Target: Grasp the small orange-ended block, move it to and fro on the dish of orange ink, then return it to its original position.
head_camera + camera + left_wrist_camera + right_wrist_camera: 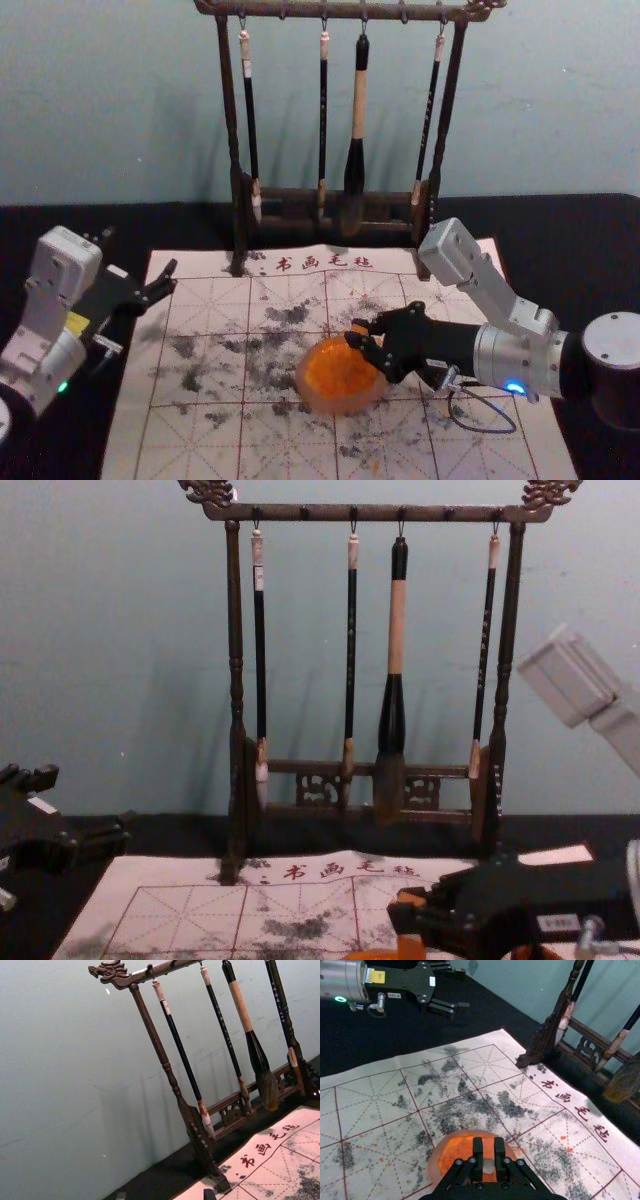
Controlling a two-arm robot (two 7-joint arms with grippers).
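The right end effector is closed on the small orange-ended block and holds it over the round dish of orange ink. The left end effector is parked, fingers open, near the white grid-lined mat's left edge.

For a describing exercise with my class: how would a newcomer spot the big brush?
Four brushes hang on the dark rack at the mat's far edge. The big brush is third from left: pale mid-handle, its bushy tip broader than its slim neighbours'.

Silver-and-black arms, dark cable
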